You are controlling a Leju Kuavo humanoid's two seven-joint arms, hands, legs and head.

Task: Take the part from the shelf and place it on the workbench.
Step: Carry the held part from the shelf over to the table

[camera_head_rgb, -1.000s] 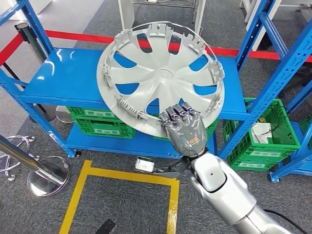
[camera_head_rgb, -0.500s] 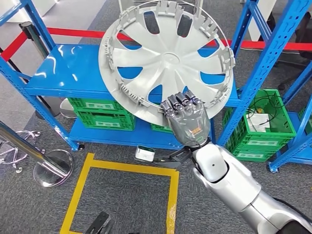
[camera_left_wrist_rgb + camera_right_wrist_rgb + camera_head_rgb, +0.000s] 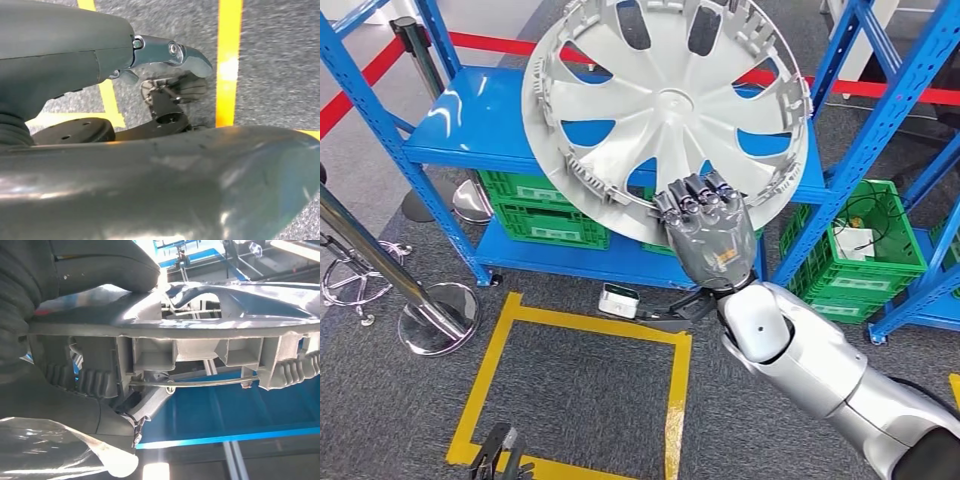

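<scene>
We count one silver wheel cover, the part named in the task. It is lifted off the blue shelf, tilted with its ribbed inner face toward the camera, in front of and above the shelf's upper deck. We use that shelf as our landmark throughout.

Left of the shelf we count one chrome stanchion post leaning over its round base, with a second round base partly visible behind the shelf's left upright. Under the upper deck, on the lower deck, stand two stacked green crates, with another partly visible behind the wheel cover. In front of the shelf, on the grey carpet, we count one yellow taped square and one small white device at its far edge. Right of the shelf, two further green crates stand stacked beside the neighbouring blue rack.

The right hand grips the lower rim of the wheel cover, fingers curled over the edge, forearm rising from lower right. The right wrist view confirms the rim clamped between thumb and fingers.

The left hand hangs over the floor beside a yellow line; we cannot tell how far it is open.
</scene>
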